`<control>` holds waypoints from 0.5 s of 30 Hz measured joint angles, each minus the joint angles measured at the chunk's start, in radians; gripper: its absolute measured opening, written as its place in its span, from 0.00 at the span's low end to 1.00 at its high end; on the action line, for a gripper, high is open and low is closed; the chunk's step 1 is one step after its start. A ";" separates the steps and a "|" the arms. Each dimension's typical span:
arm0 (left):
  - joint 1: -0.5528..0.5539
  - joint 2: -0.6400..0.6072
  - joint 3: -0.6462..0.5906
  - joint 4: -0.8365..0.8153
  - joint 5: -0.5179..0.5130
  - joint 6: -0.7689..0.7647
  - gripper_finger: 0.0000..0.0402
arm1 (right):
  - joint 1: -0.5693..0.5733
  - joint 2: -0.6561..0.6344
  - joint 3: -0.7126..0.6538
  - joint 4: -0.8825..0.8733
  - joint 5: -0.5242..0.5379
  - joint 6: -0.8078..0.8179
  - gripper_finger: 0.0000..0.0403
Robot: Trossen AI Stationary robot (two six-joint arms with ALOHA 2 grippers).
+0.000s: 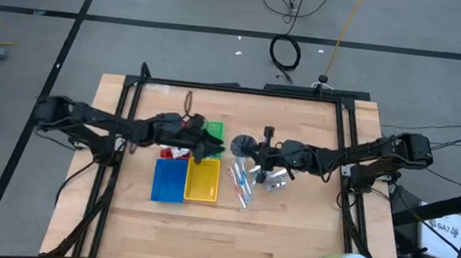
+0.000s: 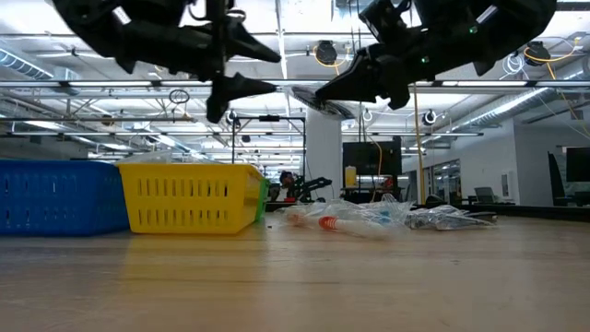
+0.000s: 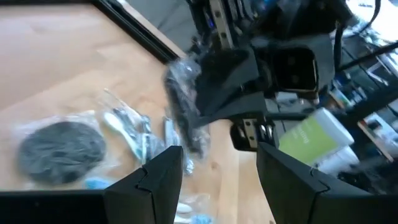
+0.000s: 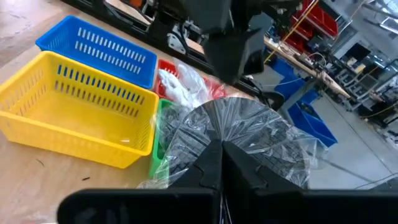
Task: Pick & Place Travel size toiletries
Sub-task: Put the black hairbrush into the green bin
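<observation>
Wooden tabletop (image 1: 288, 230): right hand (image 1: 248, 145) clamped on a bagged grey disc (image 4: 236, 134), just beside the green tray (image 1: 214, 132) (left hand (image 3: 214, 174), fingers apart, hovers nearer the trays)

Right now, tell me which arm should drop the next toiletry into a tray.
Left. The right gripper is shut on a bagged dark grey disc, raised beside the trays. The left gripper hangs open and empty over the green tray.

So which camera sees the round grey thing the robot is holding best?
The right wrist view: the bagged grey disc fills it, pinched by the right gripper. High view shows a dark blob; low view sees it edge-on.
</observation>
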 joint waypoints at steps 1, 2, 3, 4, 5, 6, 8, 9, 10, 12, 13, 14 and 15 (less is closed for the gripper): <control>0.000 0.025 0.020 0.000 0.009 0.000 0.50 | 0.004 0.000 0.000 0.000 0.000 -0.002 0.00; 0.000 0.046 0.036 0.000 0.011 -0.001 0.50 | 0.007 0.000 0.000 0.000 0.000 -0.003 0.00; 0.000 0.064 0.049 -0.001 0.011 -0.001 0.50 | 0.011 0.000 0.000 0.000 0.000 -0.006 0.00; 0.000 0.082 0.062 -0.001 0.011 -0.001 0.50 | 0.013 0.000 0.000 0.001 -0.001 -0.009 0.00; 0.001 0.098 0.074 -0.001 0.010 0.000 0.50 | 0.016 0.000 0.000 0.001 -0.001 -0.011 0.00; 0.001 0.111 0.082 0.000 0.010 0.000 0.50 | 0.018 0.000 0.000 0.000 -0.001 -0.011 0.00; 0.002 0.137 0.097 -0.001 0.010 -0.001 0.50 | 0.018 0.000 0.000 0.001 -0.001 -0.011 0.00; 0.002 0.147 0.102 -0.001 0.010 -0.001 0.50 | 0.018 0.000 0.000 0.001 -0.001 -0.011 0.00; 0.003 0.158 0.107 -0.001 0.010 -0.001 0.50 | 0.018 0.000 0.000 0.001 -0.001 -0.011 0.00; 0.003 0.175 0.118 -0.001 0.010 0.004 0.50 | 0.018 0.000 0.001 0.002 -0.001 -0.011 0.00; 0.003 0.183 0.121 0.000 0.009 0.005 0.50 | 0.018 0.000 0.001 0.005 -0.001 -0.011 0.00; 0.003 0.190 0.124 -0.001 0.009 0.005 0.50 | 0.018 0.000 0.001 0.008 -0.001 -0.011 0.00; 0.003 0.195 0.127 -0.001 0.009 0.006 0.50 | 0.018 -0.001 0.001 0.008 -0.001 -0.011 0.00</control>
